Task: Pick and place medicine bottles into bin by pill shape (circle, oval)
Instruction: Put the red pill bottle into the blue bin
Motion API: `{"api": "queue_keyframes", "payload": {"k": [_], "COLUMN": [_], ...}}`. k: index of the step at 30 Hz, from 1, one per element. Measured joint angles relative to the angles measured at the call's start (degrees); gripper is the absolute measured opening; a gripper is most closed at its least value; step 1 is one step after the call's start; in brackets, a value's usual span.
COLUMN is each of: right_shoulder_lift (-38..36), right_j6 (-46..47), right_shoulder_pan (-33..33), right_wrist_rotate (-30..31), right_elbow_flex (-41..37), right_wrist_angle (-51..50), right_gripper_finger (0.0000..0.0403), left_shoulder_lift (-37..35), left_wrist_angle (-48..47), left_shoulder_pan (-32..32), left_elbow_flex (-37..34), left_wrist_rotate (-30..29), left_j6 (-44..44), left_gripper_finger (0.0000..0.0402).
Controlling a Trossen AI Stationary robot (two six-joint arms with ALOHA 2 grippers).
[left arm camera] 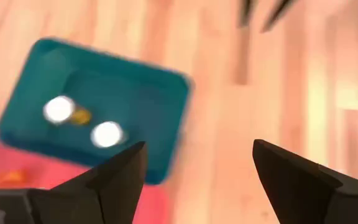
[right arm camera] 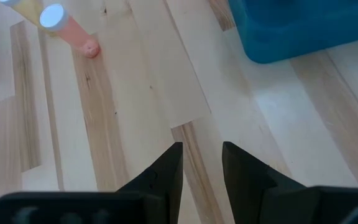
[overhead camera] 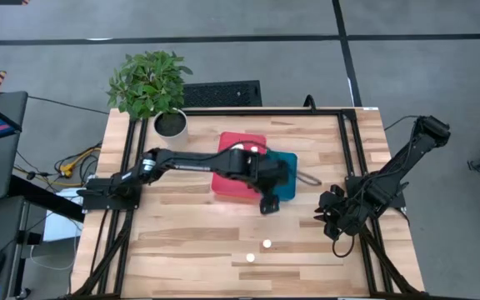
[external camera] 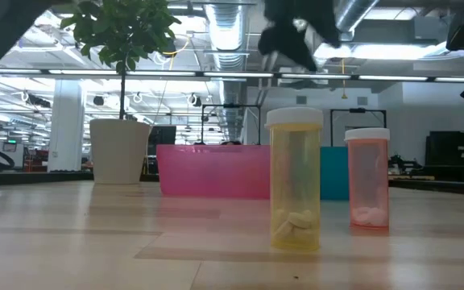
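Two medicine bottles stand upright on the wooden table (external camera: 71, 242), near the camera. The yellow bottle (external camera: 296, 179) is nearer and carries a white cap; pale pills lie at its bottom. The pink bottle (external camera: 368, 178) stands just to its right and slightly farther, also white-capped, with white pills at its bottom. Behind them a pink bin (external camera: 212, 170) rests on the table, and a teal bin (external camera: 334, 172) shows between the two bottles. At far left stands a white pot (external camera: 119, 151) holding a leafy plant (external camera: 119, 28). A dark gripper (external camera: 296, 28) hangs above the yellow bottle, apart from it.
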Motion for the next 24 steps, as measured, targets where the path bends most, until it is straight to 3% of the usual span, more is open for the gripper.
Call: {"api": "queue_keyframes", "payload": {"k": [10, 14, 21, 24], "right_shoulder_lift": [0.0, 0.0, 0.0, 0.1], "right_j6": [0.0, 0.0, 0.3, 0.4], "right_shoulder_pan": [0.0, 0.0, 0.0, 0.1], "right_wrist_rotate": [0.0, 0.0, 0.0, 0.0], "right_elbow_flex": [0.0, 0.0, 0.0, 0.0], "right_wrist_angle": [0.5, 0.9, 1.9, 2.5], "right_gripper_finger": [0.0120, 0.0120, 0.0120, 0.0120], "left_shoulder_lift": [0.7, 1.7, 5.7, 7.4], "left_wrist_angle": [3.8, 10.5, 19.3, 18.9], "left_shoulder_pan": [-12.8, -15.7, -16.5, -16.4], "left_elbow_flex": [-0.4, -3.5, -5.4, -5.5], "left_wrist_rotate": [-5.9, -8.1, -4.8, -2.4], "left_j6": [-1.8, -1.2, 4.2, 5.3], "left_gripper_finger": [0.0284, 0.0284, 0.0284, 0.0284]}}
